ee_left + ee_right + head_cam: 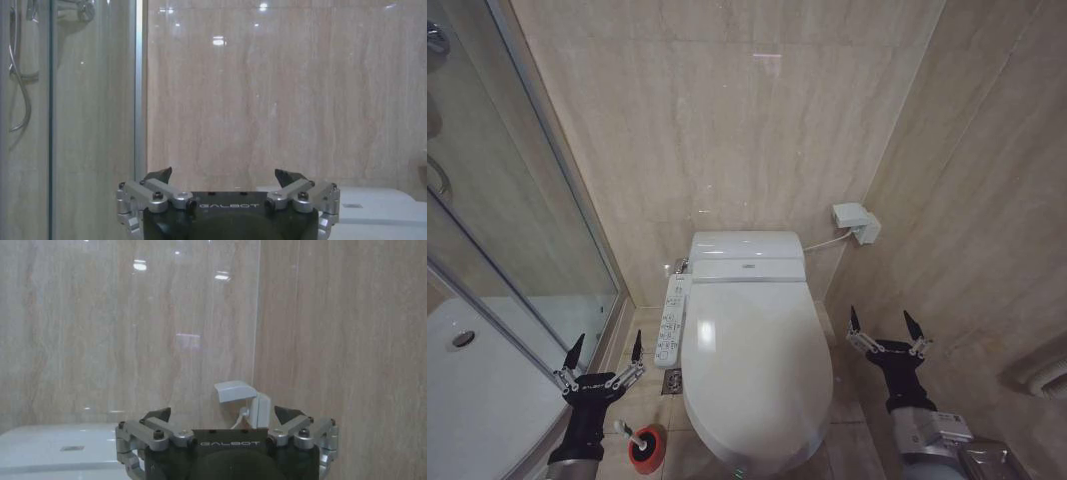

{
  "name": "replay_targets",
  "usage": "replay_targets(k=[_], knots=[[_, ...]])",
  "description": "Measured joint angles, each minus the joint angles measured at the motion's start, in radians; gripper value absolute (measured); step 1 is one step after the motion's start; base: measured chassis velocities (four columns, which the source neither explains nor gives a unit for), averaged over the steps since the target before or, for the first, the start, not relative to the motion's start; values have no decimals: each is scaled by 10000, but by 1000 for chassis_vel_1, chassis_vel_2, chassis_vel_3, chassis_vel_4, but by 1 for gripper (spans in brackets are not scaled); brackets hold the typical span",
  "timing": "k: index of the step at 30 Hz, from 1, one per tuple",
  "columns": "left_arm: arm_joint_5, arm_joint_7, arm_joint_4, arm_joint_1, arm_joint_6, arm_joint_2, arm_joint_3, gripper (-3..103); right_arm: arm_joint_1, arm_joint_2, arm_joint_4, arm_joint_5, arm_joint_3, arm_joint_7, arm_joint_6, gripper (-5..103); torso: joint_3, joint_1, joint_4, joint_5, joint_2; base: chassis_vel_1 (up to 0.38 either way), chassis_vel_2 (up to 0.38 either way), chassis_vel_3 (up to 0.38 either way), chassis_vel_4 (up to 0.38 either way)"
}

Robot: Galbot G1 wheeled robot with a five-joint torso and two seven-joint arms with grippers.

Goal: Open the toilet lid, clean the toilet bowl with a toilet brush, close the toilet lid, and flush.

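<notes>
The toilet lid (752,355) is a glossy white oval lying down flat over the toilet, so the toilet bowl is hidden beneath it. On the floor left of the toilet stands the toilet brush (625,430), its white handle leaning out of a small red cup holder (647,449). My left gripper (605,349) hovers open just above and behind the brush, holding nothing. To the right of the toilet, my right gripper (884,323) is open and holds nothing. The wrist views show the left gripper (227,175) and the right gripper (227,413) with fingers spread wide before the wall.
A white control panel (670,322) runs along the toilet's left side. The glass shower enclosure (517,250) and its white tray (477,400) close off the left. A white wall socket box (855,221) with a cable sits behind the toilet. Beige tiled walls (987,230) stand close on the right.
</notes>
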State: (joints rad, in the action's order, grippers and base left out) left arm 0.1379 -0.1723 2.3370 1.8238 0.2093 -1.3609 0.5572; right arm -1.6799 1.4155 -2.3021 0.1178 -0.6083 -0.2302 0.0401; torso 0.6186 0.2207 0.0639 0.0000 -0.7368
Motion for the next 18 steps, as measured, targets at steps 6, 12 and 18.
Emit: replay_targets(k=[6,12,18], knots=[[0,1,0,0,0,0,0,100,1,1,-4,2,1,-5,-5,100,0,0,0,0,0,0,0,0,0],[0,0,0,0,0,0,0,100,1,1,-7,3,2,-9,-10,100,0,0,0,0,0,0,0,0,0],[0,0,0,0,0,0,0,100,0,1,-11,3,0,-13,-12,100,0,0,0,0,0,0,0,0,0]])
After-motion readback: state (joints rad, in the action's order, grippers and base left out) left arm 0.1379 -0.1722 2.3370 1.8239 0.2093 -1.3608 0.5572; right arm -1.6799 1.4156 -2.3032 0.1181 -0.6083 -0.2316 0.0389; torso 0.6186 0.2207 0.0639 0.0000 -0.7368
